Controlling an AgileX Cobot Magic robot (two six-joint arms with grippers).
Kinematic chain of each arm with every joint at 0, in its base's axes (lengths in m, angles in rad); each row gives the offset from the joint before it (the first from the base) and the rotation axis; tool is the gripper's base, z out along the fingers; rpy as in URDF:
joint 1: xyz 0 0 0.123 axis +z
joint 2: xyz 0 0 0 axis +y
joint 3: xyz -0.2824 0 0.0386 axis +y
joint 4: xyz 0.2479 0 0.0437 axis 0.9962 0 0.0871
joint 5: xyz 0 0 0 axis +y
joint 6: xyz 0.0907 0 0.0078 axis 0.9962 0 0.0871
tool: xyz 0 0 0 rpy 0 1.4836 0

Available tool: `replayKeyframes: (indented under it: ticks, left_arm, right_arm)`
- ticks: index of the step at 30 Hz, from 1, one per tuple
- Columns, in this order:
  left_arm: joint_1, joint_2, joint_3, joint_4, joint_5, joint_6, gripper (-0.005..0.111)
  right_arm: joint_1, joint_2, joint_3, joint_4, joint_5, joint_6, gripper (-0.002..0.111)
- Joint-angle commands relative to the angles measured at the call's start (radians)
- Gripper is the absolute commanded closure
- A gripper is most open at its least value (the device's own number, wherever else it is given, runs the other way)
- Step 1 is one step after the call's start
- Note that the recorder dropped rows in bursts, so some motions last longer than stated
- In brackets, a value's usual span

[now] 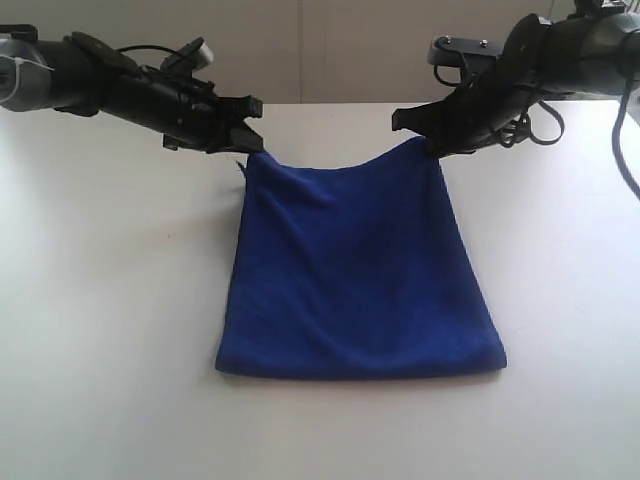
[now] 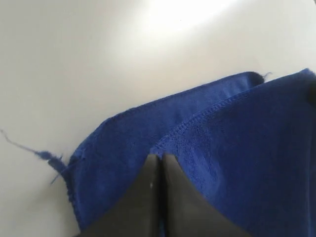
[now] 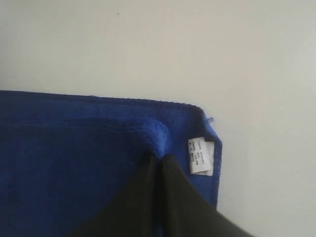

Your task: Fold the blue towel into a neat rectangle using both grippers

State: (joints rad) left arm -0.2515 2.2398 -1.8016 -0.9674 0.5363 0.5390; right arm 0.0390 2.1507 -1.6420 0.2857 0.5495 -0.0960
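Note:
The blue towel (image 1: 360, 270) lies on the white table (image 1: 110, 330), folded over on itself, with its fold at the near edge. My left gripper (image 1: 243, 140) is at the towel's far left corner. In the left wrist view its jaws (image 2: 159, 157) are pressed together on the upper layer's corner (image 2: 207, 128), and the lower layer's edge (image 2: 123, 133) shows beyond it. My right gripper (image 1: 435, 148) is at the far right corner, which rises well off the table to it. Its jaws (image 3: 158, 157) are shut on bunched cloth (image 3: 155, 134) beside a small white tag (image 3: 201, 156).
A frayed blue thread (image 2: 47, 155) trails from the towel's left corner onto the table. Dark cables (image 1: 535, 120) loop off the right arm. The table's far edge meets a pale wall (image 1: 330, 50) just behind both arms.

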Motion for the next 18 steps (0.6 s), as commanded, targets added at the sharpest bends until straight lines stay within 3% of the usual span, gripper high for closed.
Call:
replayKeyframes:
  ticks: [1,18]
  left_arm:
    - [0.0,-0.018,-0.049,-0.02,0.037,0.027,0.107]
    - [0.0,0.041,-0.075,0.044,-0.045,0.042,0.107]
  right_arm:
    - [-0.01,-0.018,-0.003,-0.037,0.001,-0.014,0.108]
    - [-0.01,0.027,-0.001,-0.151,-0.13,-0.007,0.108]
